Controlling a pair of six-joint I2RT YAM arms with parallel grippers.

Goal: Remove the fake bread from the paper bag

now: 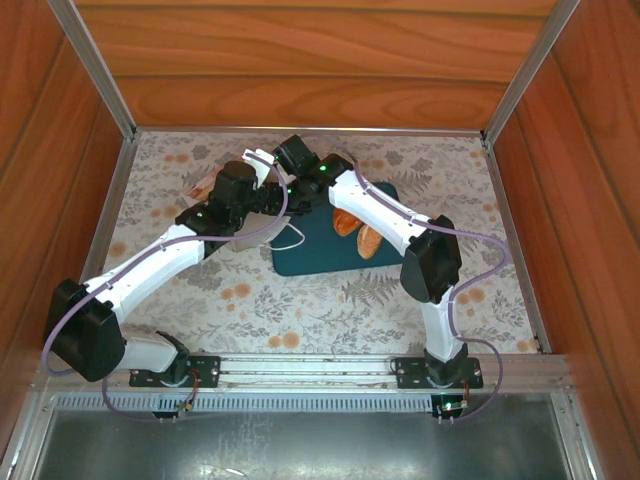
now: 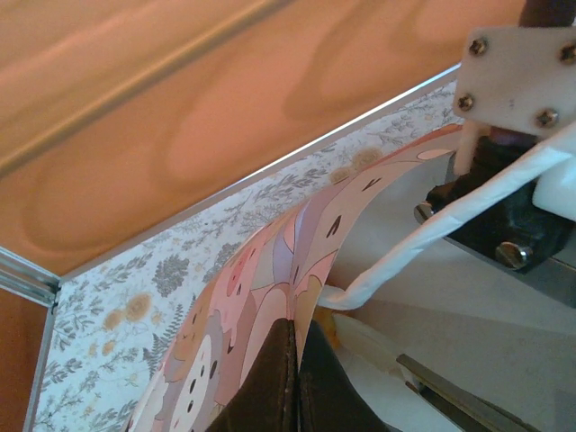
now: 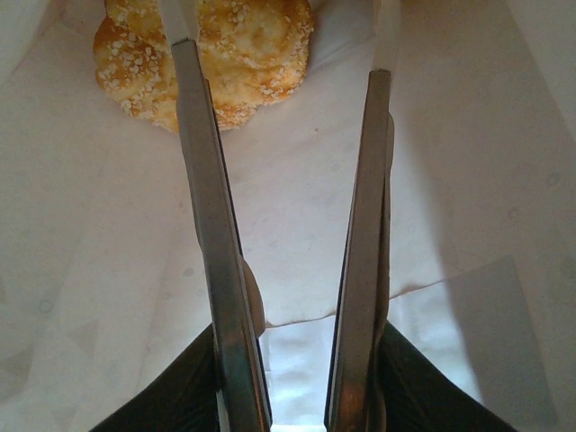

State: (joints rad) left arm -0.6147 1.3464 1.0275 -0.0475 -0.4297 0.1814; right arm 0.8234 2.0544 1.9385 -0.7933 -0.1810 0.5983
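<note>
Floral table (image 1: 330,310); left gripper (image 2: 295,346) tight on paper bag (image 2: 261,279), right gripper (image 3: 283,90) ajar by bread (image 3: 252,45)

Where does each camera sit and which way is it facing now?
Top external: above, behind the robot, looking down on the left arm, right arm and dark teal rectangular tray.
Left wrist: along the left gripper, shut on the pastel-printed paper bag's rim.
Right wrist: inside that bag, open right gripper facing golden seeded fake bread.
Both wrists share the bag.
</note>
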